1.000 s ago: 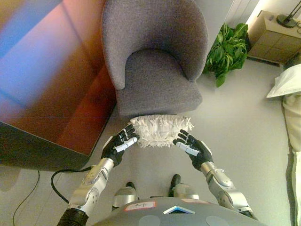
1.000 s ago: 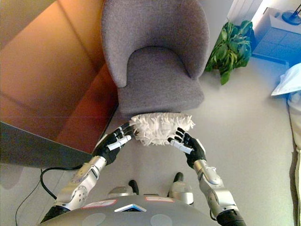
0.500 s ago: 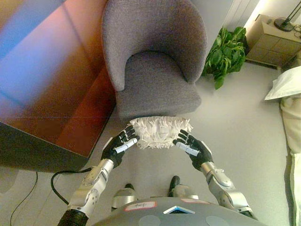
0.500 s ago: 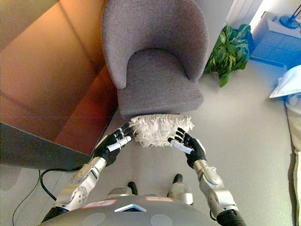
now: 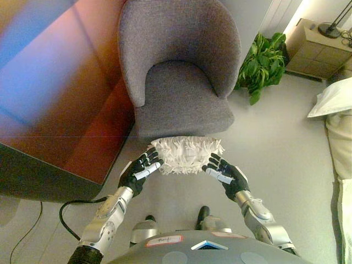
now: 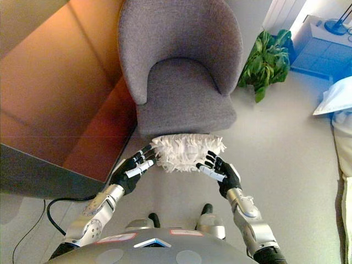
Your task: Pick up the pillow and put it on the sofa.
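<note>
Pillow point(image 5: 187, 155) still near armchair point(image 5: 181, 88).

1. The left robot hand point(image 5: 138, 169) is black with white on some fingers.
2. The right robot hand point(image 5: 225, 171) looks the same.
3. Both arms are shiny silver-grey.

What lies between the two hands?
The white pillow lies between the left hand and the right hand, just before the grey chair; both eye views show it.
</note>
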